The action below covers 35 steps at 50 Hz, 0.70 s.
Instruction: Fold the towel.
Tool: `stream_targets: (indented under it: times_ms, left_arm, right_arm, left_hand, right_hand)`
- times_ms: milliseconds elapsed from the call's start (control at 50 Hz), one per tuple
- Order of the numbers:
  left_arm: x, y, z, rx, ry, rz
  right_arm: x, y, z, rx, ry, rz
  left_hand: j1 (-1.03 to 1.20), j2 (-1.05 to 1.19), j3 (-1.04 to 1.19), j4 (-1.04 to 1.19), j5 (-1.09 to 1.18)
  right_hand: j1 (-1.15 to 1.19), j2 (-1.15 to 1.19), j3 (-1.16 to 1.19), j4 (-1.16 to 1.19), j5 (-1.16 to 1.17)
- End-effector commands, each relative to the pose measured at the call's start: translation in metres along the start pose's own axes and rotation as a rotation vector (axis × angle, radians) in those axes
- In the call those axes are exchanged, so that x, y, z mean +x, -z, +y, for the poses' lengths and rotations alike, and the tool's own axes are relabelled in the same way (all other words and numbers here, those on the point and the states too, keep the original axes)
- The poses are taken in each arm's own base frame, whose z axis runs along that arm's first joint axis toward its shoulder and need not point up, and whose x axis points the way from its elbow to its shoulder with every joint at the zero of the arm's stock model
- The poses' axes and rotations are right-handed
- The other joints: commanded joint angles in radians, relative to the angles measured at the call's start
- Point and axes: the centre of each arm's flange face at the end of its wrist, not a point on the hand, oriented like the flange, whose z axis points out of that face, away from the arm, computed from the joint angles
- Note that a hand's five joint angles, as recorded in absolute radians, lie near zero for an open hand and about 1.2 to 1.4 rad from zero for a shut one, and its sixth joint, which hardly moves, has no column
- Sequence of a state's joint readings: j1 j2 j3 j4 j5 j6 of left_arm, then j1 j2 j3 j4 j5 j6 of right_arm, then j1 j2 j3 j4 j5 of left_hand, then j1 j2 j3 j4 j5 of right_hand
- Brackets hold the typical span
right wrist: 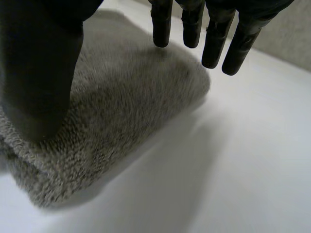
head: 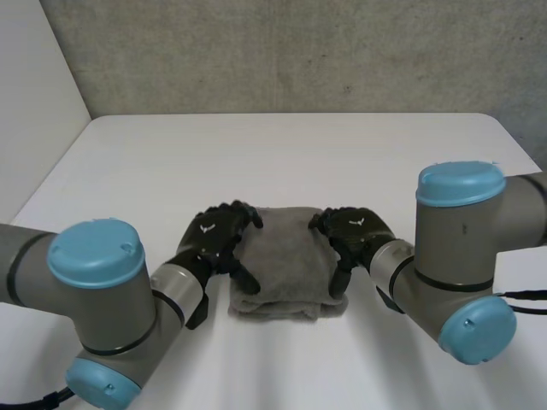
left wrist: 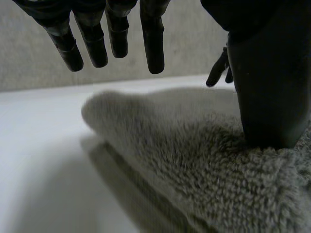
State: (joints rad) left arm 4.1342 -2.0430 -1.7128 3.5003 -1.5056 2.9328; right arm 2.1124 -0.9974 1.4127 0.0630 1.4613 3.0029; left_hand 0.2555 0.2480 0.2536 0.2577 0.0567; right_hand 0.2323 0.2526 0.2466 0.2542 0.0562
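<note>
Risk: towel [head: 282, 260] top layer may spring open or drag askew if 1 thumb lifts first; stack looks soft, loose.
Towel: folded, on surface [head: 282, 154], btwn the 2 hands.
Left hand [head: 218, 239]: at towel edge, fingers straight above cloth, thumb resting on it; grips nothing.
Right hand [head: 355, 232]: same at opp. edge, released.

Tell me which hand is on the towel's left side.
The left hand, at the head view's left: its thumb presses the towel along its left side. The right hand mirrors it on the right side.
</note>
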Motion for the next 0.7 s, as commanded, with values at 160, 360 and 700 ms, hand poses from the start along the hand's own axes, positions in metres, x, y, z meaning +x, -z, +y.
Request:
stream_targets:
  times_ms: [160,360,700]
  left_arm:
    - [-0.007,-0.007,0.004,-0.019,-0.103,-0.055]
    - [0.004,-0.003,-0.064,0.133,-0.104,-0.046]
    - [-0.001,0.055,-0.176,0.156,-0.052,-0.239]
  right_arm:
    - [0.003,-0.013,0.014,-0.046,-0.019,0.006]
    - [0.008,0.025,-0.05,0.152,-0.033,0.039]
    - [0.055,0.106,-0.135,0.38,-0.073,0.369]
  left_hand:
    - [-0.051,-0.043,-0.049,-0.053,-0.027]
    - [-0.068,-0.061,-0.067,-0.071,-0.044]
    - [-0.068,-0.061,-0.067,-0.071,-0.044]
  right_hand:
    - [-0.058,-0.078,-0.072,-0.08,-0.056]
    - [-0.058,-0.078,-0.072,-0.08,-0.056]
    - [-0.058,-0.078,-0.072,-0.08,-0.056]
